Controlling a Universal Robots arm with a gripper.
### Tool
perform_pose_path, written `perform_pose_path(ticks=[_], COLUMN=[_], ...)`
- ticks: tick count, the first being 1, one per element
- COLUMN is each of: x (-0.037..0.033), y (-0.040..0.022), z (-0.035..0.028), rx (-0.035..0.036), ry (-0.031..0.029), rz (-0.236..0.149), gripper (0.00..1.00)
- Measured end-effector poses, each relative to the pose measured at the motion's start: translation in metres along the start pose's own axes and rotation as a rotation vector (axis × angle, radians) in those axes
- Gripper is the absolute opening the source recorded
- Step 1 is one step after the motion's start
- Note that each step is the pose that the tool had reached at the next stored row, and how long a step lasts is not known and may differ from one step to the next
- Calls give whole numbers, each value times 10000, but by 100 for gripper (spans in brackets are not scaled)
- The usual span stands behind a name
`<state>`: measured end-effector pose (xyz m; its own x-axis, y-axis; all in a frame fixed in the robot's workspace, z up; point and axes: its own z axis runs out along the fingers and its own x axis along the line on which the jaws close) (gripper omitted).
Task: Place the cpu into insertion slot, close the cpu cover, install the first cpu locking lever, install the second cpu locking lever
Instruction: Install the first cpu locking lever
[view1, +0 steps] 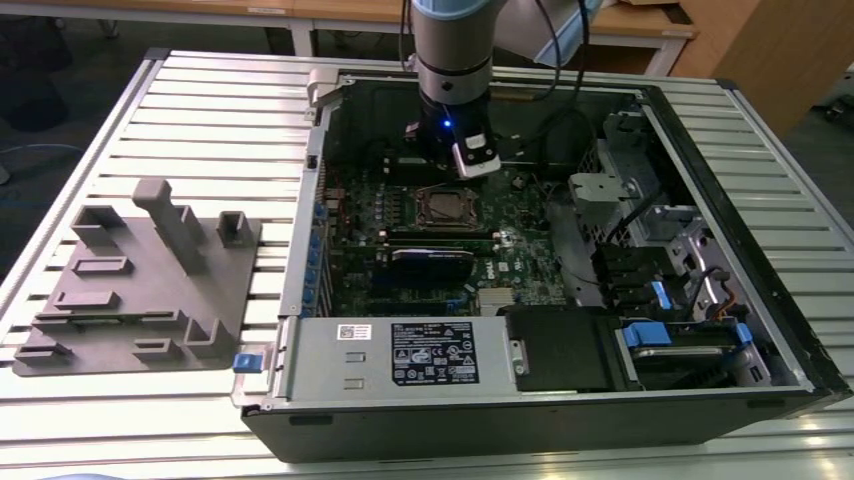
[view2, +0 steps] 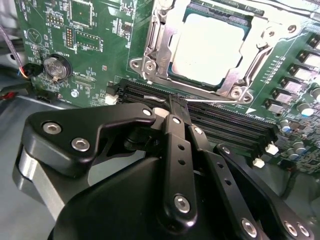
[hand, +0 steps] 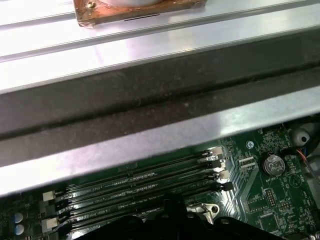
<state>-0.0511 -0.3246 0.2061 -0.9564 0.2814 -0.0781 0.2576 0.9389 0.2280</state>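
Note:
The cpu (view2: 210, 47) lies in the insertion slot (view1: 441, 207) on the green motherboard (view2: 95, 50), its pale metal top showing through the window of the cpu cover (view2: 227, 82). The cover lies flat over it. A thin metal locking lever (view2: 220, 102) runs along the socket's edge beside the memory slots (view2: 225, 120). My gripper (view2: 176, 106) is shut with nothing between its black fingers. Its tip hovers over the memory slots, close to that lever. In the exterior view the gripper (view1: 454, 172) hangs just behind the socket, inside the open computer case (view1: 307, 300).
A grey fixture plate (view1: 140, 280) lies on the slatted table at the exterior view's left. In the case, the power supply (view1: 400, 350) sits at the front, drive bays (view1: 667, 290) at the exterior view's right. A coin battery (view2: 54, 66) and the case wall (hand: 150, 95) are nearby.

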Motion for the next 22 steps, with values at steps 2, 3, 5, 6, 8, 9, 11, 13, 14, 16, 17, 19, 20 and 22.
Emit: perform_pose_path(ticks=[2, 3, 5, 6, 8, 9, 11, 13, 14, 16, 17, 19, 20, 22], x=[0, 2, 7, 16, 35, 44, 54, 56, 57, 57, 57, 58, 58, 58], y=[1, 0, 0, 0, -3, -5, -8, -10, -12, -15, -15, -16, -17, -18], z=[0, 0, 1, 0, 0, 0, 2, 10, 16, 28, 31, 35, 39, 45], rx=[11, 13, 13, 11, 4, -1, -9, -22, -29, -34, -30, -21, -15, 1], ry=[-22, -25, -32, -36, -48, -59, -88, -138, -166, -203, -212, -237, -259, -298], rz=[98, 115, 140, 150, 159, 164, 172, 181, 187, 215, 250, 354, 444, 610], gripper=[11, 11, 11, 11, 11, 11, 11, 11, 11, 11, 11, 11, 11, 11])
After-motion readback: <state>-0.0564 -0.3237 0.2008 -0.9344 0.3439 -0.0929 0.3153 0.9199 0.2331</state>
